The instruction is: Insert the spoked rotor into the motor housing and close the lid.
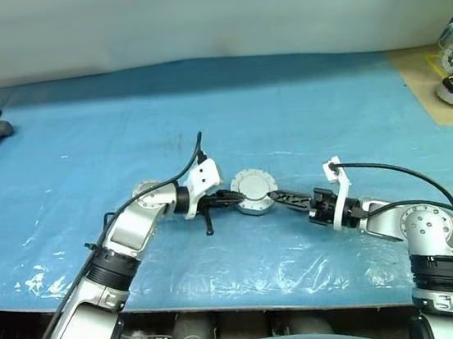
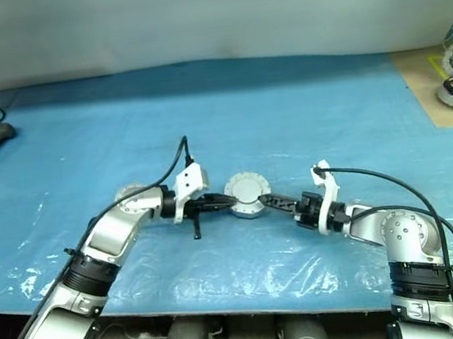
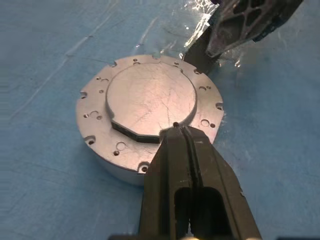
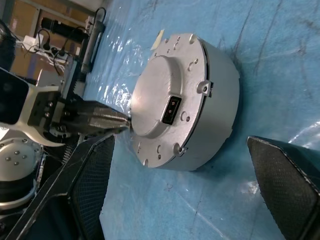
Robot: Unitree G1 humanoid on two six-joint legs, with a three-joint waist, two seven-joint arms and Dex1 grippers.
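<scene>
Two hands (image 1: 228, 197) (image 1: 278, 199) flanking motor housing (image 1: 254, 192).

One closed housing (image 1: 253, 192), two pincers

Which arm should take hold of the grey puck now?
Right, probably. The right gripper is open with a finger on either side of the grey puck; the left gripper is shut, its tip resting at the puck's top edge.

Silver-grey jointed arms, black cables looping over white wrist brackets, end in black-fingered hands.
</scene>
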